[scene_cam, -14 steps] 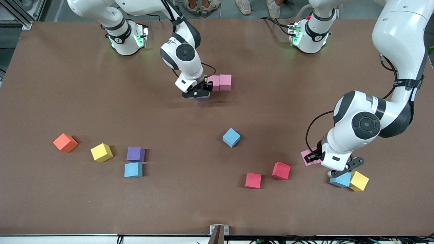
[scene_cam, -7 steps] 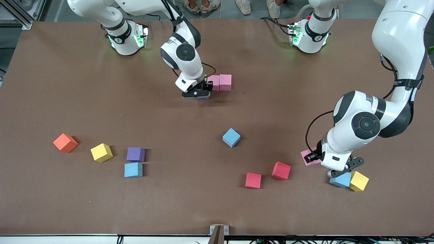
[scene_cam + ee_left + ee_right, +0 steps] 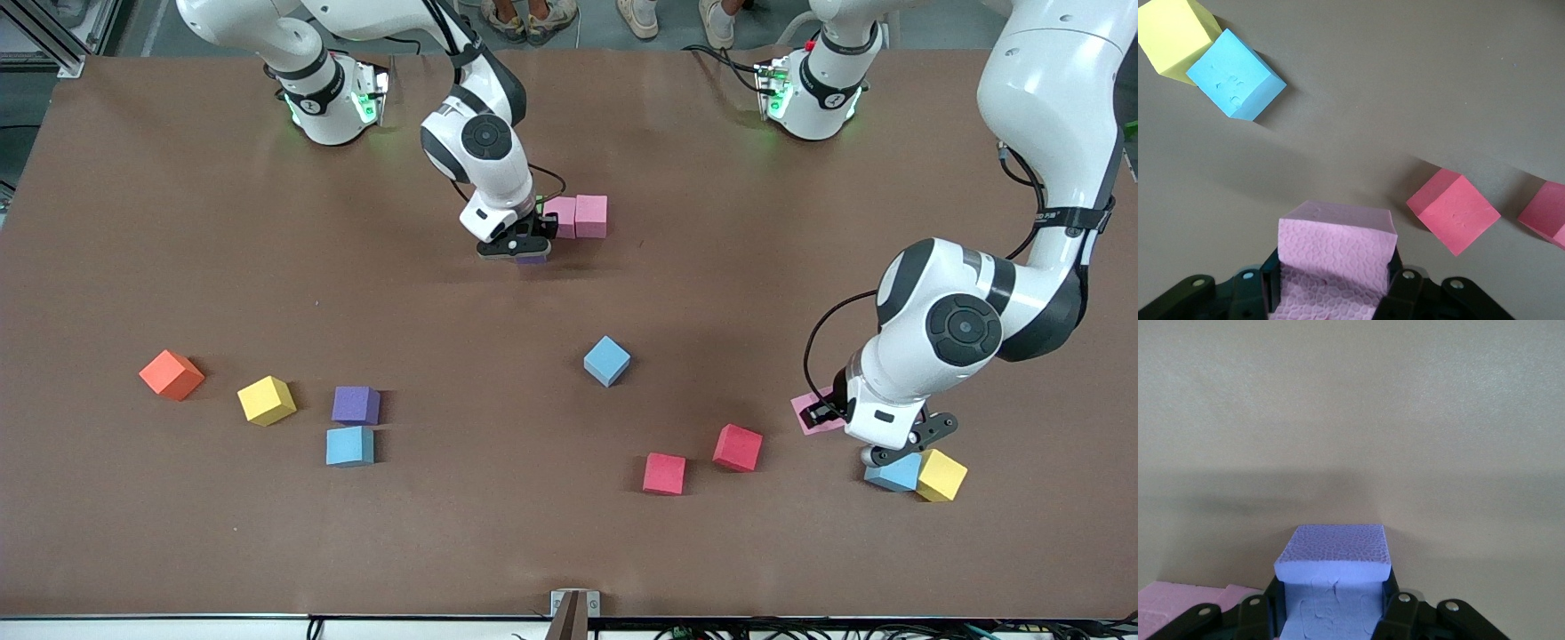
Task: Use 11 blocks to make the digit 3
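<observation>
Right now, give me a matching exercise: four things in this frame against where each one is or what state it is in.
Things:
1. purple block
2. pink block
3. orange cube
4. lone light blue block

Places or states:
A. gripped by the left end effector
B. on the table farthest left in the front view
C. gripped by the right end effector beside two pink blocks
D. alone near the table's middle, farther from the camera than two red blocks

Pairs: 1-C, 2-A, 3-B, 4-D
</observation>
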Action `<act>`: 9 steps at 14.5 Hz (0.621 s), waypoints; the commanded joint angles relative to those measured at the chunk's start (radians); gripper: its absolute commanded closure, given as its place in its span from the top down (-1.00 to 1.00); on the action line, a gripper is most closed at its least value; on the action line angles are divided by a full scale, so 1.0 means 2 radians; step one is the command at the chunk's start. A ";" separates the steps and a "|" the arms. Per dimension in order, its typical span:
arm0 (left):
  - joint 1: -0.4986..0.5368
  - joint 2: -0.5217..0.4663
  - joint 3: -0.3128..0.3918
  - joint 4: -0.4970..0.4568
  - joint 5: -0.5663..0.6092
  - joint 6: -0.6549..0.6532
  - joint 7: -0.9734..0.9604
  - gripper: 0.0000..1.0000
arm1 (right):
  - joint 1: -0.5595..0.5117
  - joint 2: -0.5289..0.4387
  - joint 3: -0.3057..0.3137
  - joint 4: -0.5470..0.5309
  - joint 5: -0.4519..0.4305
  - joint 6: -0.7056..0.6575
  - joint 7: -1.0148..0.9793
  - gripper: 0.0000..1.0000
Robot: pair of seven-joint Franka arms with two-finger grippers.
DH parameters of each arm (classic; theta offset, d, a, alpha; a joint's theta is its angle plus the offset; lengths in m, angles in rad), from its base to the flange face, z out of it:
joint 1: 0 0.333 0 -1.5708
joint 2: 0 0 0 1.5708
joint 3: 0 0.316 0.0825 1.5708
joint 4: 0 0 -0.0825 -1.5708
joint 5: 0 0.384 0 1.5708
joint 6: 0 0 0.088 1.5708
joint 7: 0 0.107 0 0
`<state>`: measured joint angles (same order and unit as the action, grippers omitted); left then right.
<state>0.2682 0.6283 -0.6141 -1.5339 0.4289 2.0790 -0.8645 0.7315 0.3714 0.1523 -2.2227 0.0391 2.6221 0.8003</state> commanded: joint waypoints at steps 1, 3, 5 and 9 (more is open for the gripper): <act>0.004 -0.011 -0.003 -0.003 -0.008 -0.009 0.008 -0.76 | 0.000 -0.006 -0.004 -0.022 0.007 -0.006 -0.020 -0.38; 0.004 -0.011 -0.003 -0.003 -0.008 -0.009 0.007 -0.76 | -0.001 -0.006 -0.009 -0.021 0.007 -0.006 -0.025 -0.38; 0.004 -0.011 -0.002 -0.003 -0.007 -0.009 0.009 -0.76 | -0.001 -0.005 -0.011 -0.021 0.007 -0.007 -0.030 -0.38; 0.008 -0.011 -0.002 -0.003 -0.009 -0.009 0.013 -0.76 | -0.001 -0.006 -0.011 -0.021 0.007 -0.009 -0.027 -0.38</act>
<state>0.2745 0.6283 -0.6136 -1.5339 0.4289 2.0790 -0.8603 0.7315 0.3698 0.1472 -2.2227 0.0391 2.6149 0.7697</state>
